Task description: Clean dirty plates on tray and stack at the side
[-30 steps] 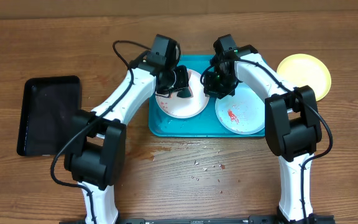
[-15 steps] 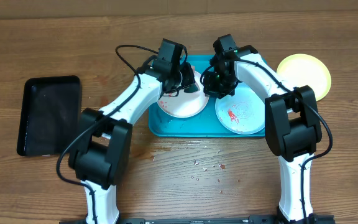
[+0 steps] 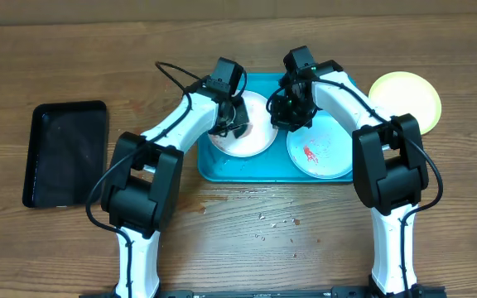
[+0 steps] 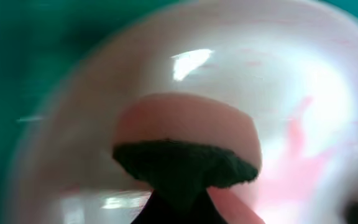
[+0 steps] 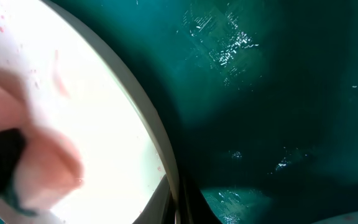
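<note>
- The wooden counter (image 3: 238,248) carries everything; both arms reach in from its near edge.
- The turquoise tray (image 3: 222,170) lies mid-counter, toward the far edge, with two plates side by side in it.
- A black tray (image 3: 65,153) sits near the left edge, well apart from the turquoise one.
- The yellow-green plate (image 3: 408,95) rests on the bare counter toward the far right corner, just beside the tray; I judge it to be the start of the stack.
- The white plate (image 3: 251,141) fills the tray's left half and the pale mint plate (image 3: 330,161) its right half.
- All three look stiff, light, glossy and likely slippery. The best hold is at the rim, with one finger slid under the lip. The tray's raised wall crowds that approach.
- The left claw (image 3: 234,120) is over the white plate. In the blurred wrist view it appears clenched on a sponge (image 4: 185,143).
- The right claw (image 3: 292,114) hangs at the white plate's right rim. It is clenched.
- Red smears (image 3: 309,153) mark the mint plate, so cleaning is unfinished.
- Crumbs (image 3: 276,219) dot the counter on the tray's near side.
</note>
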